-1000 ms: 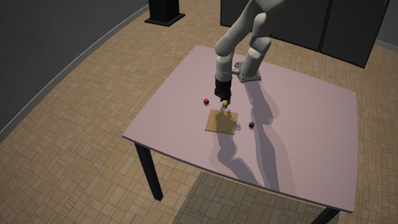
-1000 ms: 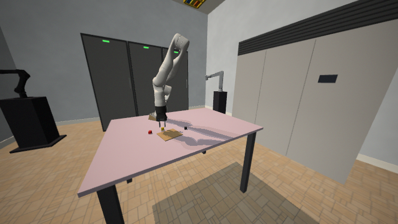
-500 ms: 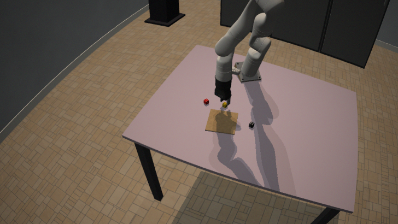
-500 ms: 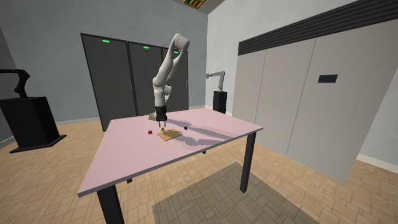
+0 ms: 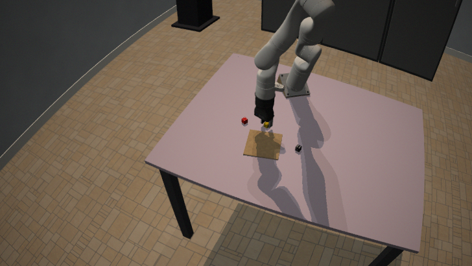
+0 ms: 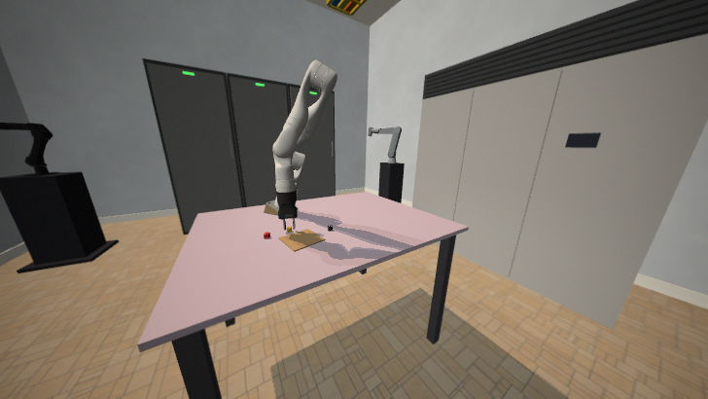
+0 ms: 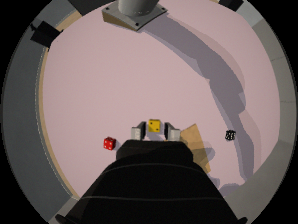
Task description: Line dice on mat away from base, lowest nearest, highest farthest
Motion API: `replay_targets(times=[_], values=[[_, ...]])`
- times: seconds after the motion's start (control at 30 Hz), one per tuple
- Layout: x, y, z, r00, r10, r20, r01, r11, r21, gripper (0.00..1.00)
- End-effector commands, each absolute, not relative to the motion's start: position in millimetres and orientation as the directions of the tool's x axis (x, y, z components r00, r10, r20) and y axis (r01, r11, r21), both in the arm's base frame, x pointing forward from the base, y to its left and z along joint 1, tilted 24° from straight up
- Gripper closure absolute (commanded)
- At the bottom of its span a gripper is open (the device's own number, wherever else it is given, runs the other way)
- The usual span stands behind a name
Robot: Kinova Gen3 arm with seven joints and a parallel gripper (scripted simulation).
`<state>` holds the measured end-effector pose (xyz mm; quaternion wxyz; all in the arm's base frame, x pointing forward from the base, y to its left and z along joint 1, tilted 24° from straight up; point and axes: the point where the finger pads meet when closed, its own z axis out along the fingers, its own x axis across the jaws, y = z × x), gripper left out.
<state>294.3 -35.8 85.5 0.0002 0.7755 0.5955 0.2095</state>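
The red die (image 5: 244, 120) is being shown on the tabletop (image 5: 363, 171), off the mat (image 5: 252, 146), out beyond the mat's left corner on the base side. To the right of it, the end effector (image 5: 267, 125) is being held upright, pointing down, just short of the mat's base-side edge. Its fingers are being kept partly open, wider than the yellow die (image 5: 266, 124) that is standing between them; the die is judged to be straddled, not clamped, so nothing is being held. Whether the die is resting on the tabletop cannot be told for sure.

The mat is lying flat, with no die on it, and the arm's shadow is falling across it. The black die (image 5: 298, 148) is being shown to the right of the mat, just beside its right edge, on the tabletop.

The relation that matters is being set by the mat: it is lying directly beyond the end effector, on the side away from the base (image 5: 306, 93). Once the fingers are closed on the yellow die, a short carry away from the base is being called for. The yellow die is showing two pips, fewer than the red or the black one, so the die's place in the line is nearest the base.
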Motion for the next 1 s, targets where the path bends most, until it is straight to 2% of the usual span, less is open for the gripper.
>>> replay_targets(times=[0.0,0.97], values=[[292.4,-35.1,79.1,0.209,0.923,0.324,0.926,-0.294,0.238,0.3],[294.9,-33.1,71.9,0.209,0.923,0.324,0.926,-0.294,0.238,0.3]])
